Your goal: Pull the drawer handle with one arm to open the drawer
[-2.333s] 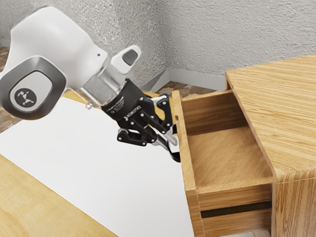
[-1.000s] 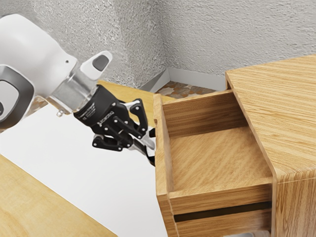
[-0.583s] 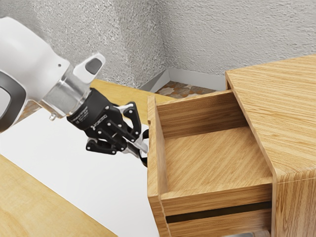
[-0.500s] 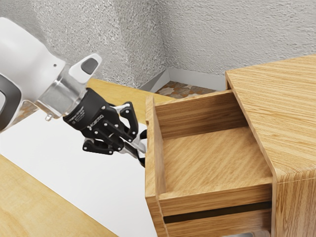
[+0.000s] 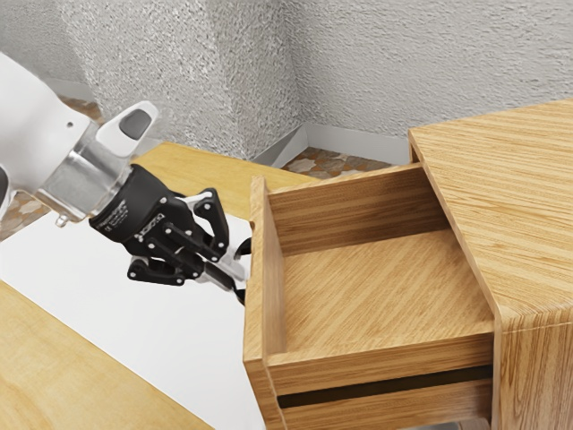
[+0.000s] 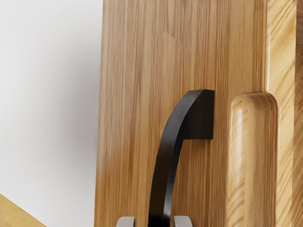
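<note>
While the hand (image 5: pixel 235 274) clamps the handle (image 6: pixel 169 156), the open drawer (image 5: pixel 376 296) points toward the arm (image 5: pixel 54 152).

Gripper (image 5: pixel 235 282) casing: small white lettering is showing, too small for reading.
Drawer (image 5: pixel 256 296) and drawer handle (image 6: pixel 165 161): nothing legible is showing.

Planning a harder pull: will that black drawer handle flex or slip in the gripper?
The handle looks like a thick, rigid bar fixed to the drawer front, so it probably won't flex. Its smooth, curved surface may let the gripper slide along it under load.
</note>
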`<act>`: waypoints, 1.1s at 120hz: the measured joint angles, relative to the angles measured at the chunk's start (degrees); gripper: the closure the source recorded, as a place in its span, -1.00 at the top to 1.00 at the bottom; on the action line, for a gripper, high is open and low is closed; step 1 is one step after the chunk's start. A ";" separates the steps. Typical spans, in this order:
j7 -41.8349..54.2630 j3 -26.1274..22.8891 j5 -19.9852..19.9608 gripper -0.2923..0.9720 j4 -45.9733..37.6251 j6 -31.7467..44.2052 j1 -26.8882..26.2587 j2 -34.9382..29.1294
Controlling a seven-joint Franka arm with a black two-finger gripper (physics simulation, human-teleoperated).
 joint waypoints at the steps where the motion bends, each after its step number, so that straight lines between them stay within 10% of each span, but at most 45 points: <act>1: 0.00 -0.03 0.00 -0.55 -0.03 0.00 0.05 -0.01; 132: 0.18 -3.24 -0.34 -0.55 -2.75 -2.43 5.95 -3.66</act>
